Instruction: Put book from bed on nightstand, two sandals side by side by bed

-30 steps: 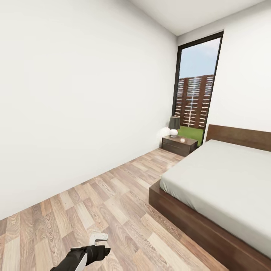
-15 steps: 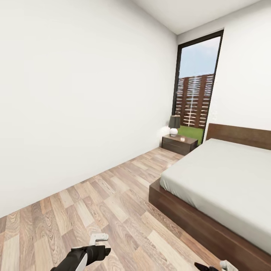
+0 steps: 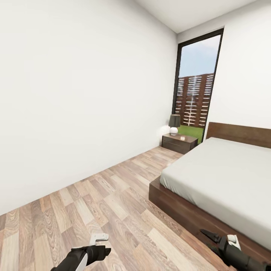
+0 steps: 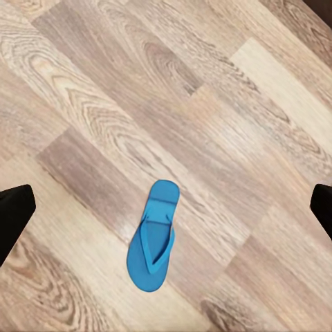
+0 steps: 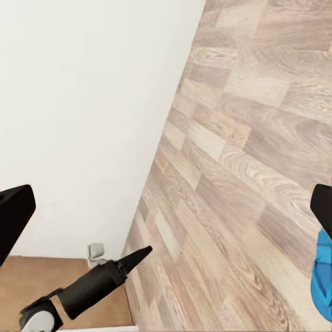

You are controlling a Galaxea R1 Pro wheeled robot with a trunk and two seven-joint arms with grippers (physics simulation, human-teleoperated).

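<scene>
On wood-plank floor (image 4: 228, 104) below the spread-open, empty left end effector (image 4: 166, 207): one flat blue sandal (image 4: 153, 235); right end effector (image 5: 166, 207) also open; matte grey-mattress bed (image 3: 226, 180) right, glossy nightstand (image 3: 179, 143) with lamp (image 3: 174, 125) beyond.

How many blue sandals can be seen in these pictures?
At least 1: a whole sandal lies flat on the wooden floor in the left wrist view. A blue sliver at the right wrist view's edge could be the same one or a second.
</scene>
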